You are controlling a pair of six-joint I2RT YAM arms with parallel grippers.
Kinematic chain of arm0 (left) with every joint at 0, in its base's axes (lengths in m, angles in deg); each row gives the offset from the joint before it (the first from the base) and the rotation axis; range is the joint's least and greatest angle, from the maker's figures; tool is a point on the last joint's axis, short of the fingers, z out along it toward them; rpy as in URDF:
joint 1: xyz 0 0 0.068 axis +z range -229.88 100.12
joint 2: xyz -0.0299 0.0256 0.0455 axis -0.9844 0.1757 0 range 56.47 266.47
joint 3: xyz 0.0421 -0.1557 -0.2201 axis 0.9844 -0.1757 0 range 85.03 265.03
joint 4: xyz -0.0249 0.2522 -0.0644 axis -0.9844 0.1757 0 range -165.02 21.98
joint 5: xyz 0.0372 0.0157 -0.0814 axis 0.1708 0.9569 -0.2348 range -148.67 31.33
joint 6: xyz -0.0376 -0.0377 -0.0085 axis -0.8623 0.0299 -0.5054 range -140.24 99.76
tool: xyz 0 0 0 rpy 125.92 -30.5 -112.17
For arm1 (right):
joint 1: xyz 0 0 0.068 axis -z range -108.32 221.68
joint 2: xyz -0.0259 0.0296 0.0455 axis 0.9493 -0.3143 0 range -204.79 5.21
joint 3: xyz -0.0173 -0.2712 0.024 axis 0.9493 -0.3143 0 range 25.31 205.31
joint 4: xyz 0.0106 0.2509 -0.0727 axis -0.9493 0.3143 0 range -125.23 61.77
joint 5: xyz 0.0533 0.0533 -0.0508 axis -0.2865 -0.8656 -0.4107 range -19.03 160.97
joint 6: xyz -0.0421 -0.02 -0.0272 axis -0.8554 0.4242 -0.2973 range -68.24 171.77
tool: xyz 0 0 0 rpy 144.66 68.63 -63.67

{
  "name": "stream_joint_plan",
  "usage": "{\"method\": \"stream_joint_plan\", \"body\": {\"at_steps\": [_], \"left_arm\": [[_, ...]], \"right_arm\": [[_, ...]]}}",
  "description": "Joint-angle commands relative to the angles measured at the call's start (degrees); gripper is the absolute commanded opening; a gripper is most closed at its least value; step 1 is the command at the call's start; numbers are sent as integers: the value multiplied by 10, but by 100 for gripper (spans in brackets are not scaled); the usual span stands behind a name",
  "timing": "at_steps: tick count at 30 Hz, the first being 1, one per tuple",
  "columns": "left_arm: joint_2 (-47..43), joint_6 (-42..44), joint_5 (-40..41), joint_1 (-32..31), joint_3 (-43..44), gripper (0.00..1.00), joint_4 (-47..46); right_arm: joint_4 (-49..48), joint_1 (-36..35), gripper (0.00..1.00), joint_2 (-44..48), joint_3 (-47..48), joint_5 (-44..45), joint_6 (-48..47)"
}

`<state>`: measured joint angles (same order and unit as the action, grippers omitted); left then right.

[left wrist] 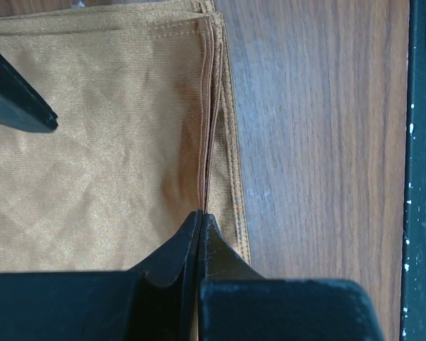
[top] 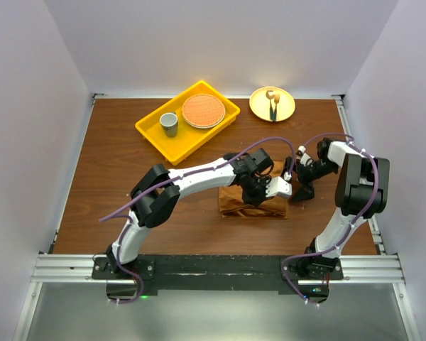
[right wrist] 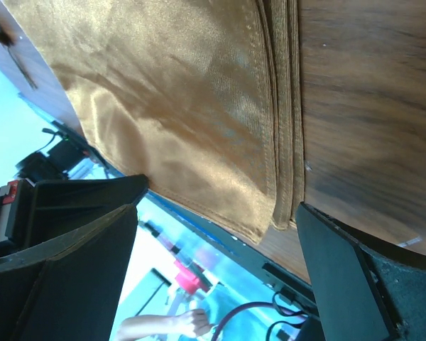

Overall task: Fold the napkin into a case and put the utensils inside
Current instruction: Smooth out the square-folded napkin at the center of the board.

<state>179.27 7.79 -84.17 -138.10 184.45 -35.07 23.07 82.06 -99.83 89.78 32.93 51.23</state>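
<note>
The rust-brown napkin (top: 250,201) lies folded into a layered oblong at mid-table. My left gripper (top: 265,190) reaches across it. In the left wrist view the left gripper (left wrist: 200,217) is shut, its tips pinched together on the stacked hem of the napkin (left wrist: 106,142). My right gripper (top: 299,189) stands at the napkin's right end. In the right wrist view the right gripper (right wrist: 219,202) is open, with the napkin's corner (right wrist: 266,213) lying between its fingers, untouched. The utensils (top: 272,103) rest on a small yellow plate (top: 284,110) at the back.
A yellow tray (top: 150,129) at the back left holds a grey cup (top: 169,123) and an orange round plate (top: 203,111). White walls enclose the table on three sides. The metal rail (top: 220,266) runs along the near edge.
</note>
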Motion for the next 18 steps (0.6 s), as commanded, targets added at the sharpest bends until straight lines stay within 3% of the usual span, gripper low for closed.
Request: {"method": "stream_joint_plan", "body": {"at_steps": [1, 18], "left_arm": [[-12, -2, -12, -3, -9, 0, -13], [-15, -2, -6, -2, -14, 0, -16]], "right_arm": [[-10, -1, 98, -7, -5, -36, 17], [-13, -1, 98, -19, -29, -60, 15]]}}
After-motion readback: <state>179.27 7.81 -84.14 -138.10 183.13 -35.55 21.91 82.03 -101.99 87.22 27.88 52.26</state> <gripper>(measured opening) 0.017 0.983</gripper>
